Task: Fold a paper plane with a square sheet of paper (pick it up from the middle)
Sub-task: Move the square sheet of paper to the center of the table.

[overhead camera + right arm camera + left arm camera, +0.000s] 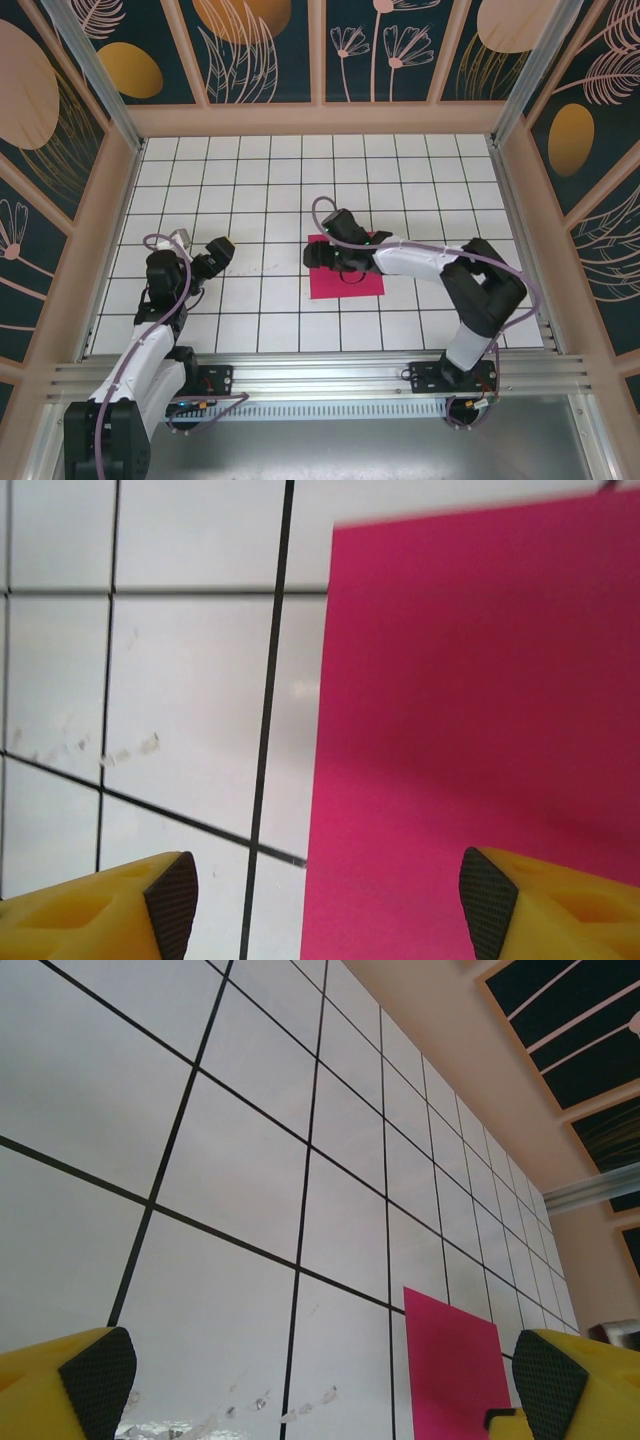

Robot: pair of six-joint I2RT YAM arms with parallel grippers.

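Observation:
The square sheet of paper lies flat on the white tiled table, magenta-pink and uncreased. My right gripper hovers over its far left corner, jaws open, one pad above the sheet and the other over bare tile; nothing is between them. My left gripper stands open to the left of the sheet, apart from it. Its yellow fingers frame empty tile, with the sheet's edge seen low on the right. No paper plane exists; the sheet is unfolded.
Wooden walls with dark floral panels enclose the table on three sides. An aluminium rail runs along the near edge by the arm bases. Faint scuff marks dot the tile near my left gripper.

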